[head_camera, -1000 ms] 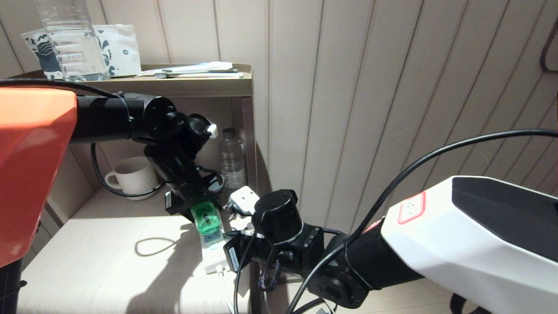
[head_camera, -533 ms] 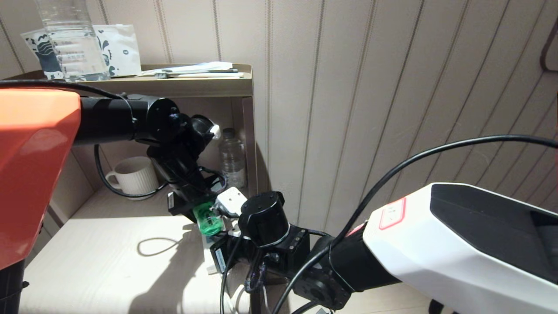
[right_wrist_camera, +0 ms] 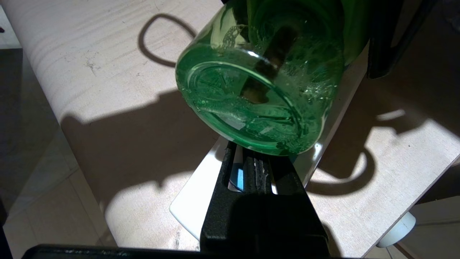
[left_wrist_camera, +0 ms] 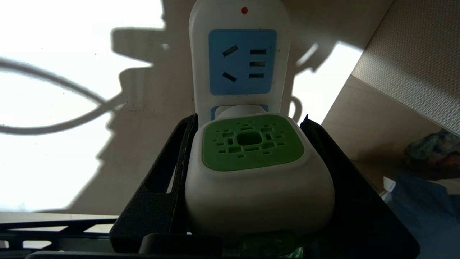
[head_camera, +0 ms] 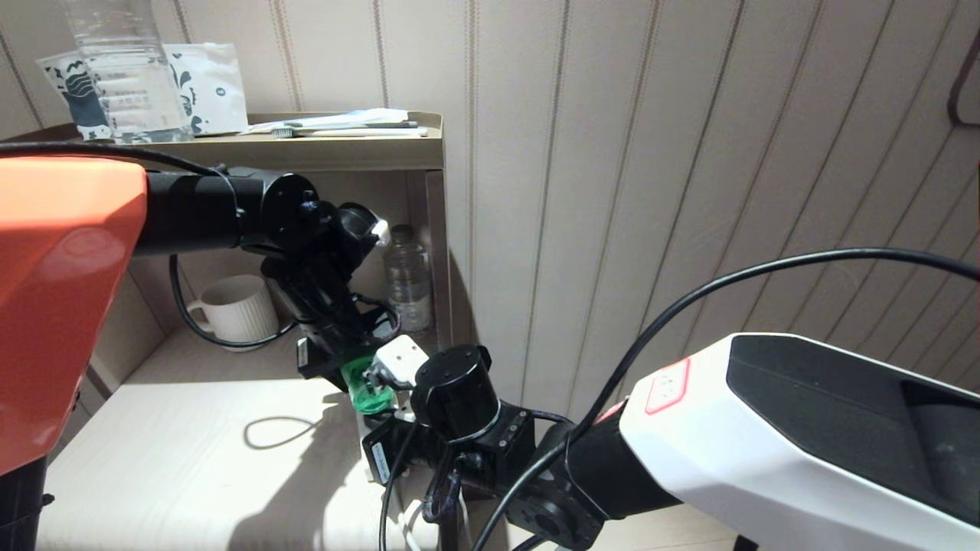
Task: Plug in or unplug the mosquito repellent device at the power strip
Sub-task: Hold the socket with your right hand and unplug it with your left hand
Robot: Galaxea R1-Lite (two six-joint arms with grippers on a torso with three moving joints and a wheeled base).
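Nearest the robot, the right claw (right_wrist_camera: 255, 169) is resting low on the near end of the power strip (left_wrist_camera: 201, 72), its two black fingers pressed together with nothing between them, apparently pinning the strip to the pale wooden counter (head_camera: 191, 459). Just beyond it, the left claw (left_wrist_camera: 248, 180) is gripping the mosquito repellent device (left_wrist_camera: 253, 169) by its white head, one pad on each flank, jaws about half spread around it. The device is sitting at the strip's second socket panel, green top facing the wrist, its round green bottle (right_wrist_camera: 258, 90) sticking out toward the right claw; whether the pins are fully seated I cannot tell. The head looks like stiff, light plastic, smooth enough to slip, so the flat sides are the place to hold. The bottle is likely glassy and fragile, best left alone. Farther back, a white mug (head_camera: 233, 310) and a clear water bottle (head_camera: 406, 279) are standing under the shelf (head_camera: 344, 149).
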